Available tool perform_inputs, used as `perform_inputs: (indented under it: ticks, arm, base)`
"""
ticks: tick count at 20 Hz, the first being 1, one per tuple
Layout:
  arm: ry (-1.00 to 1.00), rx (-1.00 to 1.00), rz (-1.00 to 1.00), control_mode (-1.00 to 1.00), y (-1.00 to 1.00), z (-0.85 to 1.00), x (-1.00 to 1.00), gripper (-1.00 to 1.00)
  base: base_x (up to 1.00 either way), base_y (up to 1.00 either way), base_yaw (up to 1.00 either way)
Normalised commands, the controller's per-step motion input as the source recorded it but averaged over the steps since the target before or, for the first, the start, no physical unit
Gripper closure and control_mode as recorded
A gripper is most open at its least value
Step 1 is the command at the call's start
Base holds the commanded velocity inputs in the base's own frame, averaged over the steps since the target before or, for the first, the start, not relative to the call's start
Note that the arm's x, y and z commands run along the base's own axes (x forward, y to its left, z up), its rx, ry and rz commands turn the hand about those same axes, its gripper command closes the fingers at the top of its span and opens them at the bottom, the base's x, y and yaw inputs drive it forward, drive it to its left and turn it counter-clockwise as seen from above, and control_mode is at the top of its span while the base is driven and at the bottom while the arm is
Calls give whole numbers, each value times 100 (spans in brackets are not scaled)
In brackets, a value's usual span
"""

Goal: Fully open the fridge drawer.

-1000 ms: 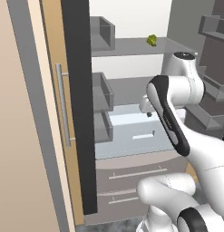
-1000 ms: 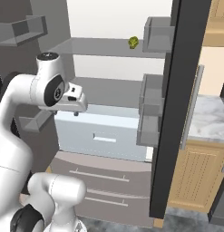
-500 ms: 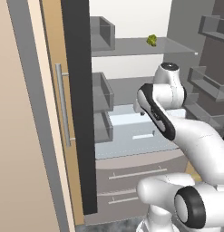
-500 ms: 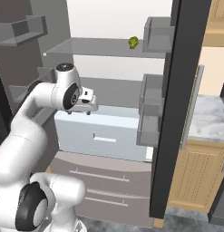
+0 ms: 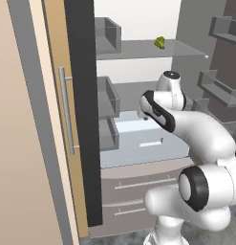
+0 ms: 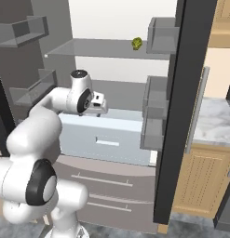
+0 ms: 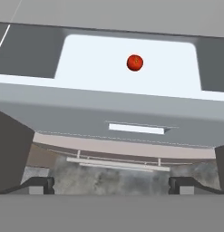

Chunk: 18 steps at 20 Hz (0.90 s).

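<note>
Fingers (image 7: 111,185): two dark tips are showing at the lower left and lower right of the hand view, standing wide apart; nothing is lying between them and they are touching nothing.
Gripper: it is hanging above the fridge drawer, looking down over its front edge; in the right base view the hand (image 6: 97,103) is sitting left of centre, just over the drawer's top.
Floor (image 7: 113,174): mottled grey ground is showing between the fingertips, at the bottom of the hand view.
Lower drawers (image 6: 111,186): two grey-brown fronts with thin silver handles are sitting under the fridge drawer, in the lower middle of both base views.
Fridge drawer (image 6: 107,139): the pale-blue box is spanning the fridge's width in the centre of the right base view and sitting back behind the fronts below it; in the left base view (image 5: 143,143) it is lying just right of the door bins.
Handle (image 7: 137,128): a small light bar is sitting on the drawer front, centre of the hand view, apart from the fingers.
Tomato (image 7: 134,62): a small red round fruit is resting inside the drawer, upper middle of the hand view.
Door bins (image 5: 108,115): grey open-topped bins are hanging on the open left door.
Shelf (image 6: 107,48): a grey shelf is running across the top, carrying a small green item (image 6: 137,43) near its right end.
</note>
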Motion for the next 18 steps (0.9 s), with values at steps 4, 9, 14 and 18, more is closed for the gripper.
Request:
perform_inputs:
  ticks: [4, 9, 14, 18]
  arm:
    - [0, 1, 0, -100, -3, -27, 56, -100]
    - [1, 1, 0, -100, 0, -26, 49, -100]
    - [0, 0, 0, -100, 0, -31, 51, -100]
    - [0, 0, 0, -100, 0, -22, 45, -100]
  base:
    - [0, 0, 0]
    - [0, 0, 0]
    - [0, 0, 0]
    - [0, 0, 0]
